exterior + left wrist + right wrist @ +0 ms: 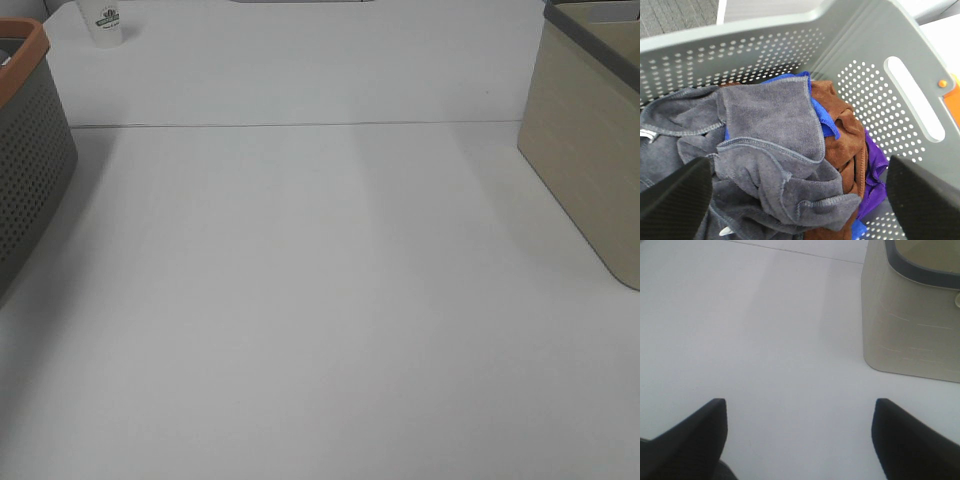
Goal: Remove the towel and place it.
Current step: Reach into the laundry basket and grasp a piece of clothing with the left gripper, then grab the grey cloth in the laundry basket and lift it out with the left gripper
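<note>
The dark charcoal-grey towel [770, 155] lies crumpled on top of a pile of cloths inside the grey perforated basket [740, 55]. Its stitched edges show, and a small white tag [647, 135] sits at one side. My left gripper [800, 200] is open above the pile, one finger on each side of the grey towel, not touching it. My right gripper [800, 437] is open and empty over the bare white table [765, 340]. Neither gripper shows in the exterior high view, where only the basket's side [30, 160] appears at the left edge.
Under the grey towel lie a brown cloth [845, 130], a blue cloth [822, 120] and a purple cloth [875, 165]. A beige bin with a dark rim [590, 150] stands at the right; it also shows in the right wrist view [910, 325]. A white paper cup [105, 22] stands far back left.
</note>
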You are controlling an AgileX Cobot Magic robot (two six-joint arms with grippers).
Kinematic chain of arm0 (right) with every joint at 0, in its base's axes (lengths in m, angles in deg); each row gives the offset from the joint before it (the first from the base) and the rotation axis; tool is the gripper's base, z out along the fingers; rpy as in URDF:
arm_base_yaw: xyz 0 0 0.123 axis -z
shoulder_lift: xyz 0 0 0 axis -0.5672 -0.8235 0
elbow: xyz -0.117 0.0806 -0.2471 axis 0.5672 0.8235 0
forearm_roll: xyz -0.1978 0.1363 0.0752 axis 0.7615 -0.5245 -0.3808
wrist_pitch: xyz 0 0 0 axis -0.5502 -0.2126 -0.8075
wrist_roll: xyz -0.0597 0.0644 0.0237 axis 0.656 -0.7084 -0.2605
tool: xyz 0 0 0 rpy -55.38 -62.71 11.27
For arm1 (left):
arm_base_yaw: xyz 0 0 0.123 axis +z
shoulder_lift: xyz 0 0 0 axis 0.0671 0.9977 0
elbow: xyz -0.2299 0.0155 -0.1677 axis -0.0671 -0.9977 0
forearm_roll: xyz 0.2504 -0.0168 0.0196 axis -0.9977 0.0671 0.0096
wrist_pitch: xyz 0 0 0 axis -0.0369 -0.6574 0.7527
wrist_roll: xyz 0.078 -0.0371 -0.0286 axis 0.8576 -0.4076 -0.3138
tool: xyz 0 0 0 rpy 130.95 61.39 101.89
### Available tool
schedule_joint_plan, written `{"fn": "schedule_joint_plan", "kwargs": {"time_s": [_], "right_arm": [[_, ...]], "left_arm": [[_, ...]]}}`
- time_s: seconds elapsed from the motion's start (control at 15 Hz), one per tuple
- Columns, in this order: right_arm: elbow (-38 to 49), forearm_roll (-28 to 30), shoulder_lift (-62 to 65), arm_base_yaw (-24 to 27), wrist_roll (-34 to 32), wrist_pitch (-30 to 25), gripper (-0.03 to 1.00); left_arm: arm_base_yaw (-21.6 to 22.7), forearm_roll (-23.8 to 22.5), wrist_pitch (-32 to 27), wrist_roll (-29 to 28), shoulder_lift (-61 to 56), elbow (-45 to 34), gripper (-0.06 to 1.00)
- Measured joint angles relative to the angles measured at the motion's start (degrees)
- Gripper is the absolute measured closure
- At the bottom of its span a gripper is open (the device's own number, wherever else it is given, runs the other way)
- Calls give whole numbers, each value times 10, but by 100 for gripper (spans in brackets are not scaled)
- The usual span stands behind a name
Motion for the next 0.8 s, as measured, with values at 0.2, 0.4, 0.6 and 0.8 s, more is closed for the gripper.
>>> {"fn": "schedule_joint_plan", "kwargs": {"time_s": [0.2, 0.4, 0.6, 0.8], "right_arm": [[0, 0, 0, 0, 0, 0, 19], [0, 0, 0, 0, 0, 0, 19], [0, 0, 0, 0, 0, 0, 20], [0, 0, 0, 0, 0, 0, 20]], "left_arm": [[0, 7, -6, -28, 49, 28, 12], [0, 11, 8, -66, 89, 28, 16], [0, 11, 14, -97, 121, 28, 19], [0, -1, 19, -120, 124, 28, 26]]}}
